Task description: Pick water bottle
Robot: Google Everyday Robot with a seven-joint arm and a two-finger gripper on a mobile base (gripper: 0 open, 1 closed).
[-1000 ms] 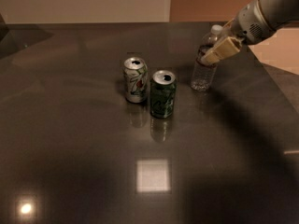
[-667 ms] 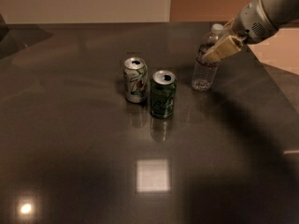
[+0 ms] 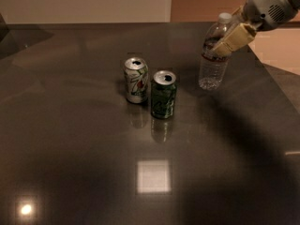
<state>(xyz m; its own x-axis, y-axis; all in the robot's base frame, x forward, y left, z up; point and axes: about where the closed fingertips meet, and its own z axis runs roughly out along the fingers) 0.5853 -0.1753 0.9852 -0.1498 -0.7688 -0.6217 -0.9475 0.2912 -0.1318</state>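
The water bottle (image 3: 212, 64) is clear and ribbed, with a white cap and a dark label band. It is at the back right of the dark table (image 3: 93, 163) and leans slightly with its top to the right. My gripper (image 3: 228, 42) comes in from the upper right, and its tan fingers (image 3: 234, 37) are closed across the bottle's upper part at the label. The bottle's base is at the table top or just above it; I cannot tell which.
A silver-white soda can (image 3: 136, 80) and a green soda can (image 3: 163, 94) stand upright side by side, left of the bottle. The table's right edge (image 3: 276, 86) runs to the right of the bottle. A bright light reflection (image 3: 153, 176) lies on the near table.
The gripper and the bottle have moved together a little up and to the right, and the bottle's top now sits higher. The cans have not moved.
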